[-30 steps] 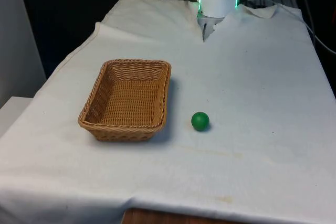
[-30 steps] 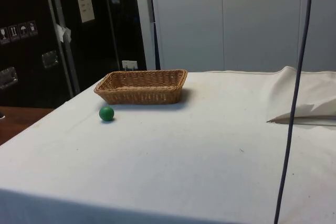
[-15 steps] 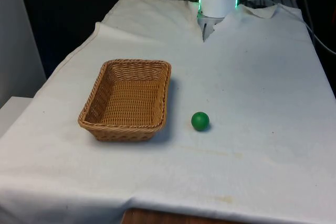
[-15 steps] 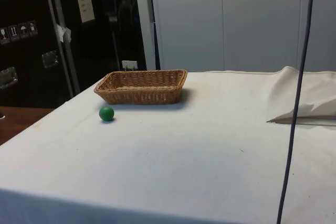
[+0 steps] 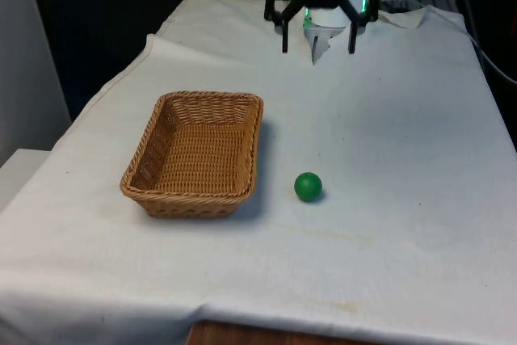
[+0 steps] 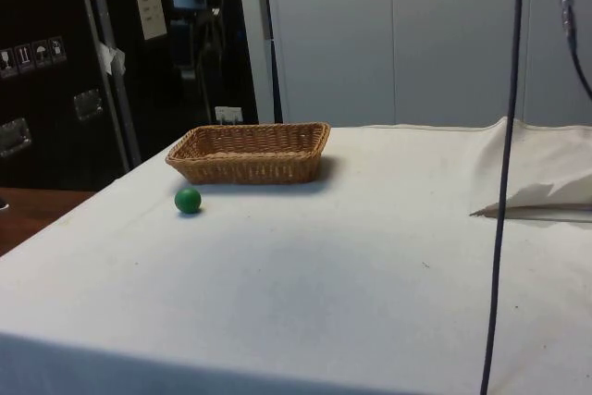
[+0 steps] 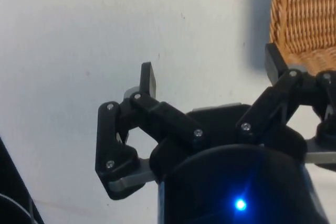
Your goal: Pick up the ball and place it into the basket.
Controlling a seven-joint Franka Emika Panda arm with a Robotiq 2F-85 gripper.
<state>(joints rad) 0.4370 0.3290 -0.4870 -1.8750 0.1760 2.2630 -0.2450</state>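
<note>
One thing to move: green ball (image 5: 308, 187), lying on the white cloth (image 5: 404, 159) just beside the wicker basket (image 5: 212, 95), on the front view's right of it, apart from the wall and not touching. Seen from the side view as well, ball (image 6: 188, 200) out in front of the basket (image 6: 250, 166), nothing else near it. Probably light, smooth and firm, though impossible to tell whether rubber, foam or plastic; likely to roll at the slightest nudge on the flat cloth, so best taken from straight above, one pad on either side of its widest line, closing squarely rather than glancing off. Gripper (image 5: 318, 38) well apart from the ball, hanging over the far end of the table, fingers (image 5: 284, 38) spread wide with nothing between them. Same spread from the wrist view, gripper (image 7: 212, 72) above bare cloth with a corner of the basket (image 7: 307, 14) at the edge. Arm above the gripper cut off by the front view's upper border; basket floor partly hidden behind its near wall from the side.
</note>
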